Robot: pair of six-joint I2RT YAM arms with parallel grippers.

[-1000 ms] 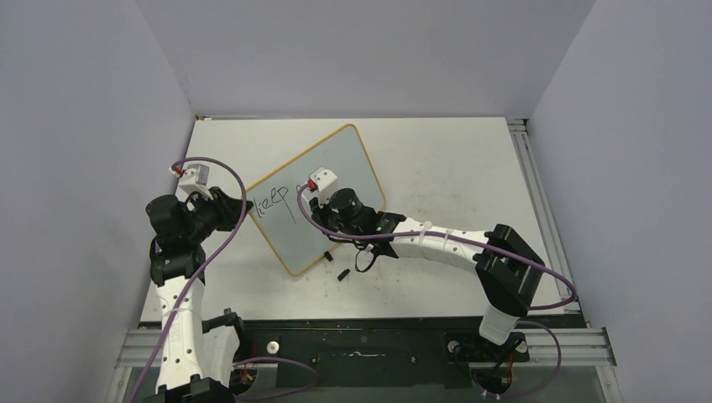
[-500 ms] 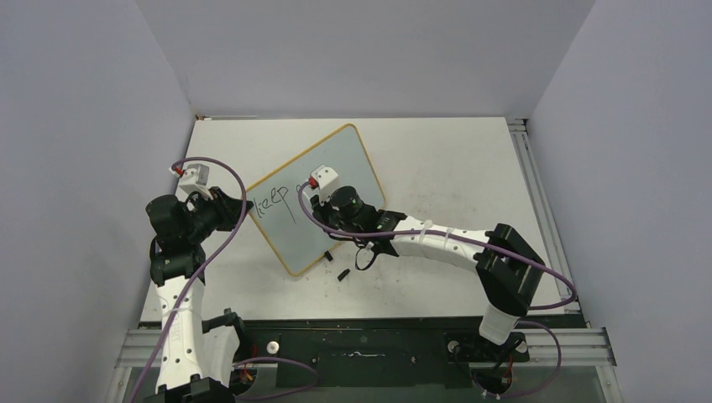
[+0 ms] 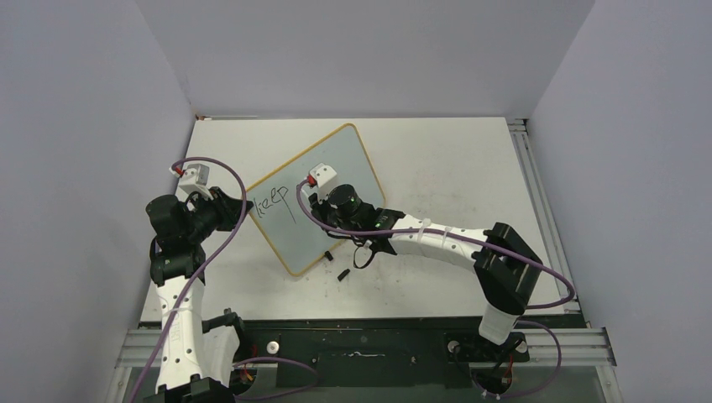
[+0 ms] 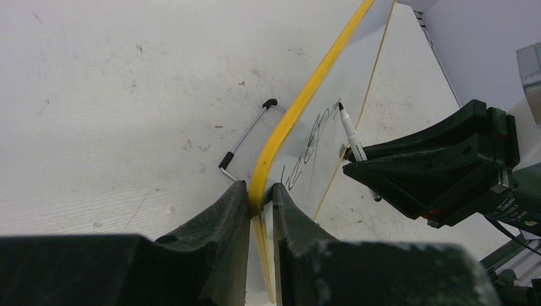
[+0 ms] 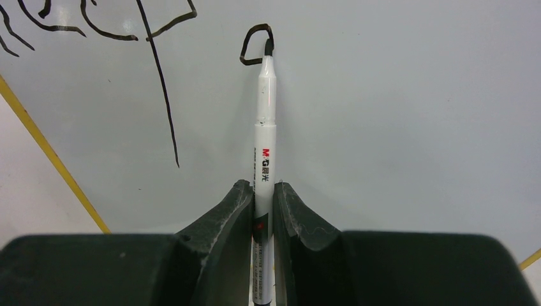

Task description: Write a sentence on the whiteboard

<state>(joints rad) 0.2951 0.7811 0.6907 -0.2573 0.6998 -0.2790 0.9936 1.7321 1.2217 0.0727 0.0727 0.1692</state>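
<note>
Shows from above the whiteboard (image 3: 348, 164) lying slanted on the table (image 3: 453, 168), with one corner toward the far wall and one toward the left arm.

Pinches the whiteboard at its left corner with the left gripper (image 3: 237, 206). In the left wrist view closes the two dark fingers (image 4: 223, 217) narrowly on the yellow rim, one on each side of it.

Holds a white marker (image 5: 266, 121) in the right gripper (image 5: 261, 191), over the middle of the whiteboard. Clamps the fingers tight on the barrel, with the marker pointing straight out between them. Touches the black tip to the whiteboard surface, at the end of a small loop.

Gives of the sentence (image 3: 273, 201) only the word "keep", with a long tail on the p, near the whiteboard's left corner, and the small loop just right of that word.

Shows also a thin wire leg (image 4: 245, 137) with black ends on the table, just beside the whiteboard's rim near the left gripper. Shows a small black piece (image 3: 342, 274) on the table, near the whiteboard's near edge and not touching it.
</note>
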